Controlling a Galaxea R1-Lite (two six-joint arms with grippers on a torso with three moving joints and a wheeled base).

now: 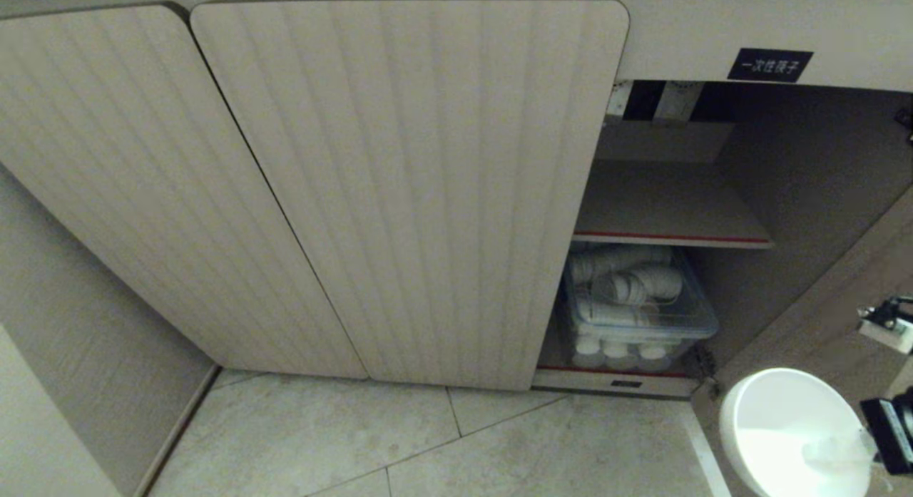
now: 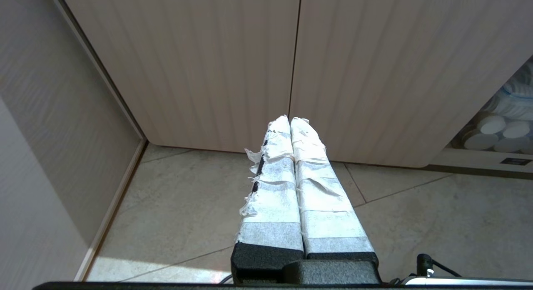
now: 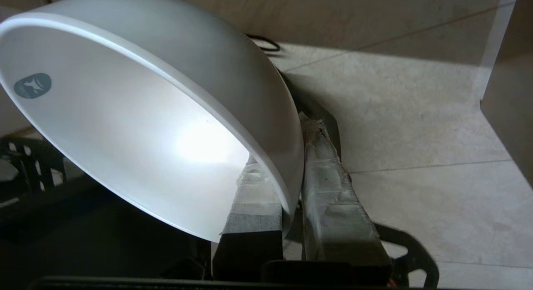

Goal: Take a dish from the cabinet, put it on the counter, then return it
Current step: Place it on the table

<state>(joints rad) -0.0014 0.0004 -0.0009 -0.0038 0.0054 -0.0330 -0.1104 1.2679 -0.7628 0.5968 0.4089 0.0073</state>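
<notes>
The dish (image 1: 784,426) is a plain white bowl, tilted, at the lower right of the head view, out in front of the cabinet (image 1: 406,183) over the floor. My right gripper (image 3: 287,165) is shut on the dish (image 3: 145,127), with one taped finger inside the rim and the other against its outer wall. The cabinet's right compartment is open, and its red-edged shelf (image 1: 670,237) is bare. My left gripper (image 2: 290,119) is shut on nothing and points at the closed fluted doors (image 2: 291,53). The counter is out of view.
Under the shelf a clear bin (image 1: 635,304) holds several white cups. The opened door (image 1: 842,290) stands to the right of the dish. A wall (image 1: 71,340) closes the left side, and pale floor tiles (image 1: 428,447) lie in front.
</notes>
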